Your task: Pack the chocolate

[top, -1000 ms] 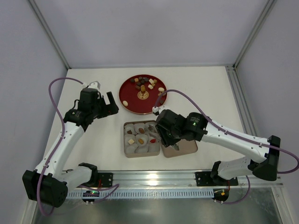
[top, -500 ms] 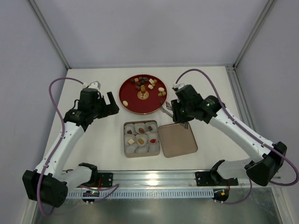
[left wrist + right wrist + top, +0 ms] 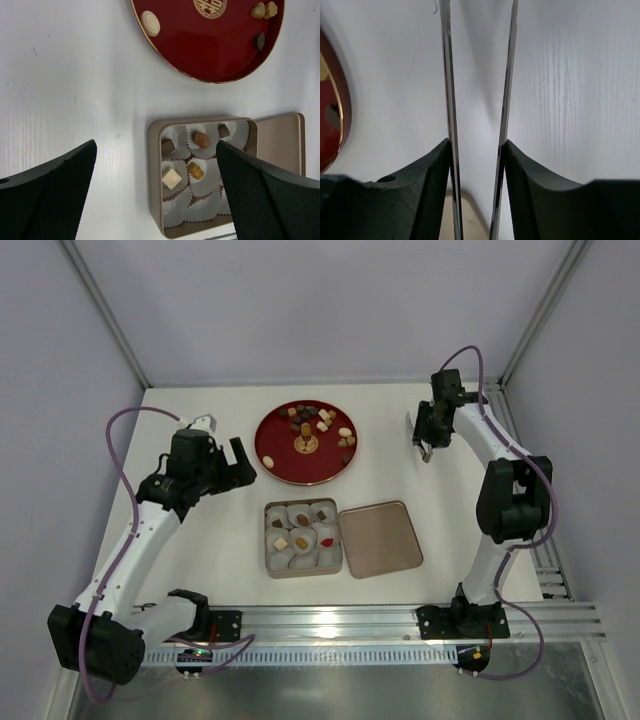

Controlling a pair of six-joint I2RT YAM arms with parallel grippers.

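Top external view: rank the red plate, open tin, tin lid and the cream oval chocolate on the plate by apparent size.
1. red plate: largest.
2. tin and lid: they look about the same size, so I won't rank one over the other.
3. cream oval chocolate: smallest by far.

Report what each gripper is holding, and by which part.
The right gripper holds the tongs. It squeezes the outer faces of both blades partway along their length, with the tips reaching forward. The left gripper is open and holds nothing.
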